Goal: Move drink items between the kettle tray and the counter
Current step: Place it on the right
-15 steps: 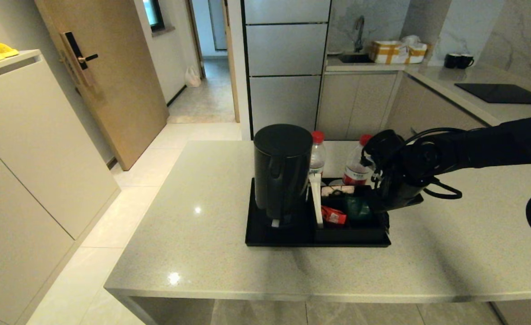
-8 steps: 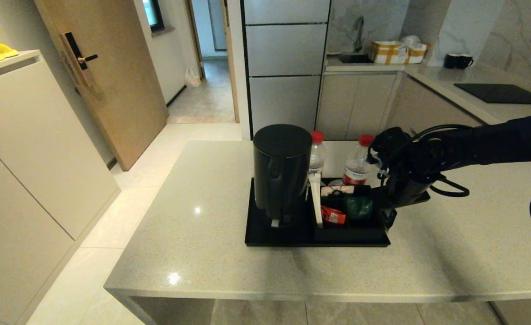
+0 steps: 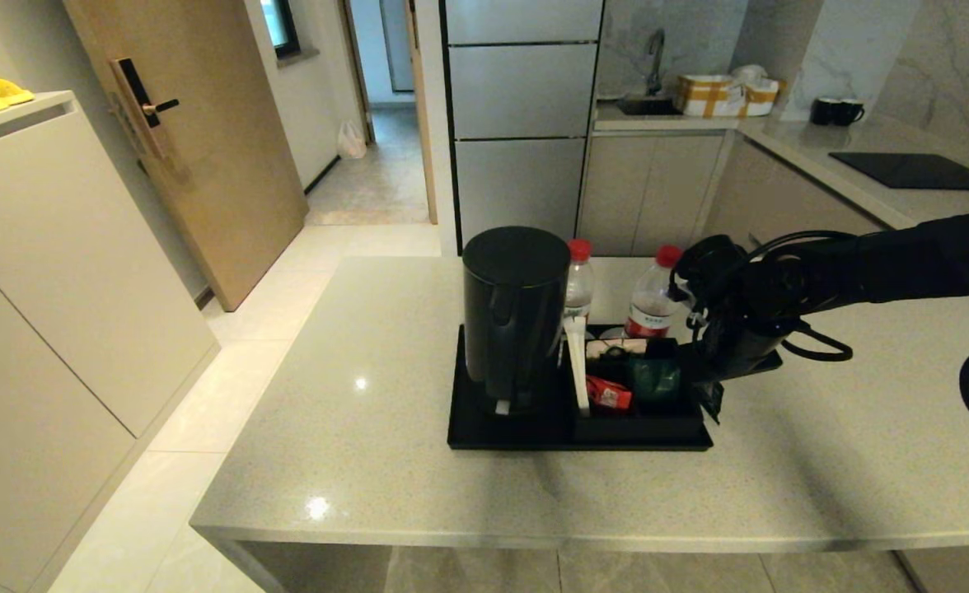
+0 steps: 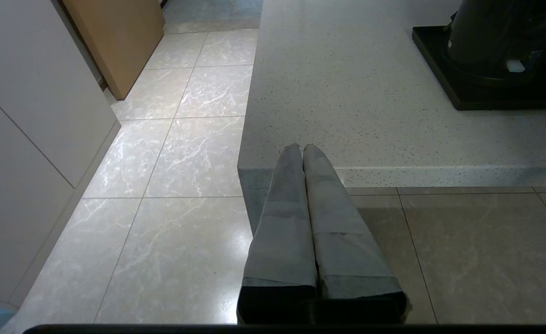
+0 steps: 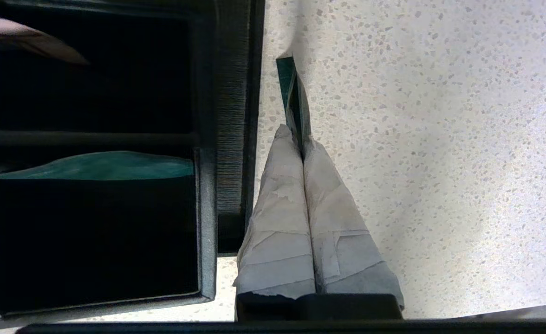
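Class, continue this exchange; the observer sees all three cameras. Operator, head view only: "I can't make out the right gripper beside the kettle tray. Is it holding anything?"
Observer: Yes. The right gripper is shut on a dark green sachet, held edge-on.
Operator: Is it inside the tray?
Observer: No. It is over the counter, just outside the kettle tray's wall.
Operator: I can't see the left gripper at all. Where is it?
Observer: The left gripper is shut and empty, parked at the counter's near edge, above the floor.
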You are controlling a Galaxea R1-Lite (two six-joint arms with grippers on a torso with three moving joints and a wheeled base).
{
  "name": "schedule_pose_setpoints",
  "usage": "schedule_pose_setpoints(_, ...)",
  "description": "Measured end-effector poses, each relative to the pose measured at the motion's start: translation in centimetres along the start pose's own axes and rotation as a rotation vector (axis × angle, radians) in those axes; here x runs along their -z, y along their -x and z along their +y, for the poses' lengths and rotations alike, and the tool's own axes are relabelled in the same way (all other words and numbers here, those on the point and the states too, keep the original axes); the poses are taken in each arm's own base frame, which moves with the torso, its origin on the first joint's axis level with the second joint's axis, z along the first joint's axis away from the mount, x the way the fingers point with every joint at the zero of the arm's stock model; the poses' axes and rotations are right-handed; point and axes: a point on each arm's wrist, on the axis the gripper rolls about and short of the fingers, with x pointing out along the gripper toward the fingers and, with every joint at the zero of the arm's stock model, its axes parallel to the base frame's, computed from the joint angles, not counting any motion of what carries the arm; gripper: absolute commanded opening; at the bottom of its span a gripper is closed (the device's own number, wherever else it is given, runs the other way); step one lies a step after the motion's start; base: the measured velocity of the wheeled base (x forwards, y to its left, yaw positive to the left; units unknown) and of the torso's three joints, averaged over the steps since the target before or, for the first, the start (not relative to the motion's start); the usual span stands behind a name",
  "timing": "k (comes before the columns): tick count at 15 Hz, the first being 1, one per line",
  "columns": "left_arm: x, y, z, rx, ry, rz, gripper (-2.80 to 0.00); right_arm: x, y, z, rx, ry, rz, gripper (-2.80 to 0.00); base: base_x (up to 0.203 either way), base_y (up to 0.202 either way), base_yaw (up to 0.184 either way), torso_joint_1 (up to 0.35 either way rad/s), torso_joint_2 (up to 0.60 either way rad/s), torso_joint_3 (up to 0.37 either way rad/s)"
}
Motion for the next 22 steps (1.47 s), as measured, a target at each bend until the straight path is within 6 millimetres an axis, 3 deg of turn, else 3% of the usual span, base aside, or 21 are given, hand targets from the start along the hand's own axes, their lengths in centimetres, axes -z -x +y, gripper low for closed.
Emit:
schedule_pose_setpoints(1,0.0,0.0,0.0,0.000,0.000,0.000,-2.80,0.0,0.0,0.0,0.000,0.000,0.002,0.00,0.000,0.000,0.000,0.000,0.00,0.000)
schedule_pose_setpoints(12,0.0,0.0,0.0,0.000,0.000,0.001,-2.80,-0.3,0.6,-0.2,0.000,-0.010,-0.020,0.00,0.000,0.000,0.000,0.000,0.00,0.000)
schedule_pose_setpoints(22,0.0,0.0,0.0,0.000,0.000,0.001,-2.80,0.0,6.8,-2.7,-0.018,-0.043,-0.091,0.00,0.000,0.000,0.000,0.000,0.00,0.000)
